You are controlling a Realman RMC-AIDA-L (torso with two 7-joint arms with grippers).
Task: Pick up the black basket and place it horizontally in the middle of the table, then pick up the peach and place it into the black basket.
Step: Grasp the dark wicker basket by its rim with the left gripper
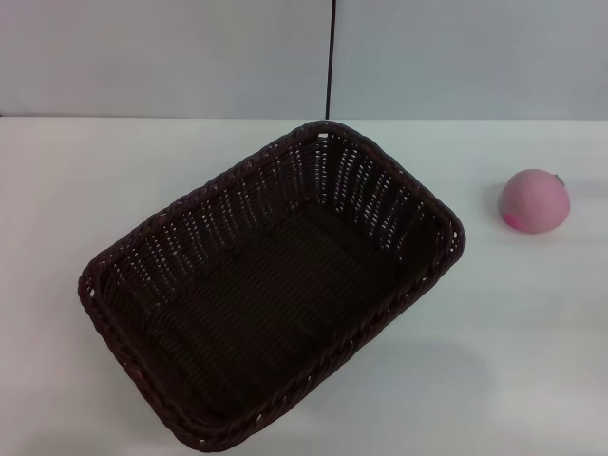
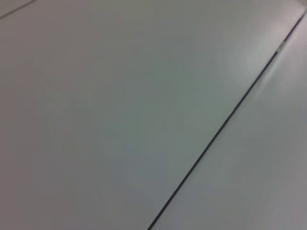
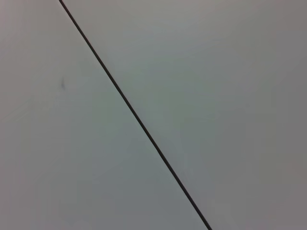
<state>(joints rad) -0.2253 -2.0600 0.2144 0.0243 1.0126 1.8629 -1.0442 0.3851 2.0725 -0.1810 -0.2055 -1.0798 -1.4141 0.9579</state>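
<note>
Basket (image 1: 275, 294), black and woven, was set diagonally at the middle of the white bench (image 1: 532, 361), nothing inside it. Peach (image 1: 535, 200) was placed well apart, toward the right. Neither claw was seen, so their state could not be told.

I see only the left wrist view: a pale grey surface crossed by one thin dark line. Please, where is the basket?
Observer: In the head view, the large dark woven wicker basket sits on the white table, lying diagonally, not horizontally.
Operator: Is the peach inside it?
Observer: No. The small pink ball-like peach rests on the table toward the robot's right, apart from the basket, which holds nothing.
Operator: Does any arm reach toward them?
Observer: No arm or fingers show in the head view. The right wrist view also shows only a grey surface with a dark line.
</note>
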